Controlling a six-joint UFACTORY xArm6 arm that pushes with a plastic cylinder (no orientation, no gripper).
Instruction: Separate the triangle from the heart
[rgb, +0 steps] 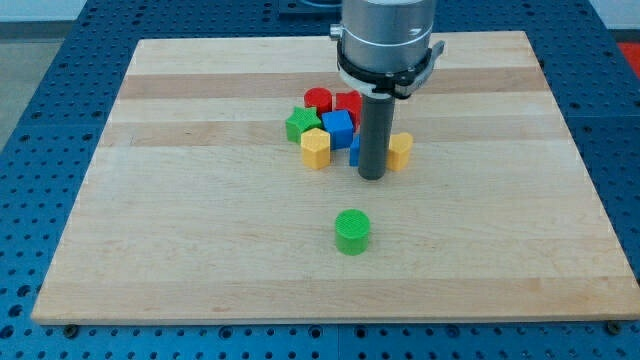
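Just behind my tip (372, 176), blue triangle (355, 150).

1 cylinder (352, 231) lies well apart below the clustered blocks (338, 128).

Arm down from the view's top, rod vertical.
My tip (372, 176) sits on the board a little toward the view's top of centre, slightly toward its right edge. The silver wrist housing (388, 35) and its black collar (388, 72) hang straight above; the dark rod (375, 135) is upright, no tilt.
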